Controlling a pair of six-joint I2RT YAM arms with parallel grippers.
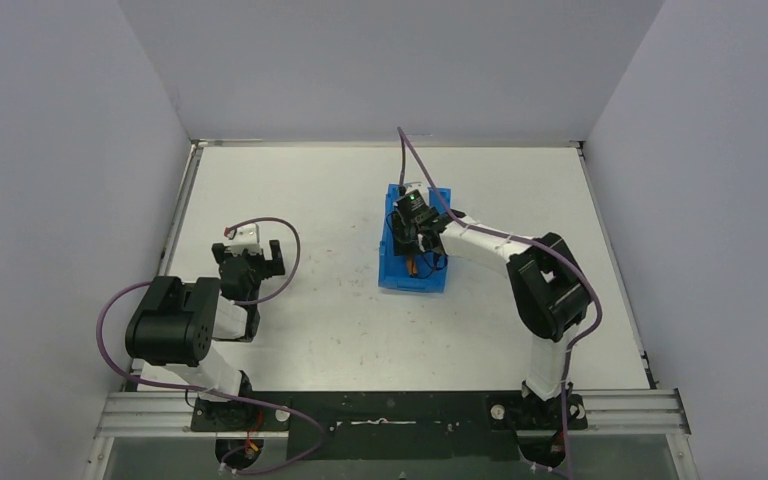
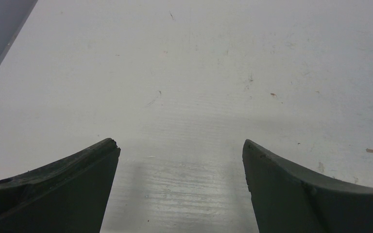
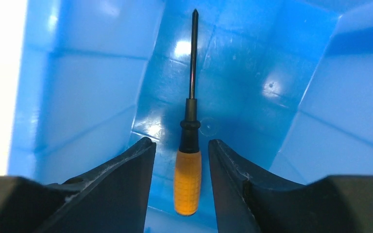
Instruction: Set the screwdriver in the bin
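My overhead view looks down from behind; both wrist views sit close, right sharing the bin (image 3: 77,97) with it.

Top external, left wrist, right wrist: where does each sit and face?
Top external: above and behind, looking down on the white table; left arm and right arm show.
Left wrist: faces bare table past the open left gripper.
Right wrist: looks into the bright blue rectangular plastic bin at the small orange-handled screwdriver, past the open right gripper.
Shared: top and right wrist both show the bin.
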